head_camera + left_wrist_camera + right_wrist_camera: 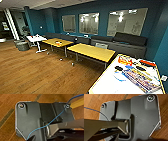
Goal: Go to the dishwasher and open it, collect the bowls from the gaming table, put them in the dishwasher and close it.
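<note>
A lounge room with a wooden floor (37, 70); yellow-topped tables (92, 51) and a dark sofa (125, 41) lie ahead of the robot; whether either gripper is open cannot be told; judging by this, it is driving, with dishwasher and gaming table yet to be found.

No text, label, brand or number can be read anywhere in the three views. The flat coloured items (141, 76) lying on the white table (107, 85) carry stripes and patches of colour, but any print on them is too blurred to make out. A pale sheet (5, 25) hangs on the far wall; its marks cannot be told as letters. The small thing (58, 43) on the far yellow table (53, 41) shows no readable sign, and the dark plates in both wrist views bear no markings
</note>
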Controlling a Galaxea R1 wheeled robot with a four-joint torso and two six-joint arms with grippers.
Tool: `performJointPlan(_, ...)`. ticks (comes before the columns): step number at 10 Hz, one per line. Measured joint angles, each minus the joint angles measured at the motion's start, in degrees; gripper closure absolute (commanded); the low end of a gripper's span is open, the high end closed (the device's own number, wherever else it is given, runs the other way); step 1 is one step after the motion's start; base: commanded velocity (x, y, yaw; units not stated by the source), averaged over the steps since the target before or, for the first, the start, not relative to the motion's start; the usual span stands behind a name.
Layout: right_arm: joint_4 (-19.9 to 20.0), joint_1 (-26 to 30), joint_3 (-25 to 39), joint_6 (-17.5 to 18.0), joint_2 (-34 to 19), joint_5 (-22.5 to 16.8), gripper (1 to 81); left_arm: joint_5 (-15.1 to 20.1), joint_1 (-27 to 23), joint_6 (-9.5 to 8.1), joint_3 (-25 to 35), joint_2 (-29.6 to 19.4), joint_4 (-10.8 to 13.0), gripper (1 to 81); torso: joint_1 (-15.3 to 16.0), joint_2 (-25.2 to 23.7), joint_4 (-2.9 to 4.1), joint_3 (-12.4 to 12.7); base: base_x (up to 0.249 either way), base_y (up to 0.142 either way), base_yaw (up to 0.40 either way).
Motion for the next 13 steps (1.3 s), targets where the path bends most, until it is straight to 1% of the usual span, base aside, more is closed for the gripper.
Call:
performJointPlan(2, 0.0, 0.13, 0.0, -0.02, 0.13, 0.02, 1.0, -0.05, 0.02, 0.02, -0.09, -0.32, -0.02, 1.0, 0.0, 0.0, 0.0, 0.0, 0.109, 0.0, 0.0)
performJointPlan(13, 0.0, -0.02, 0.0, -0.02, -0.02, 0.0, 1.0, 0.06, 0.05, 0.0, 0.0, 0.21, -0.02, 1.0, -0.02, 0.0, 0.0, 0.0, 0.0, 0.0, 0.0)
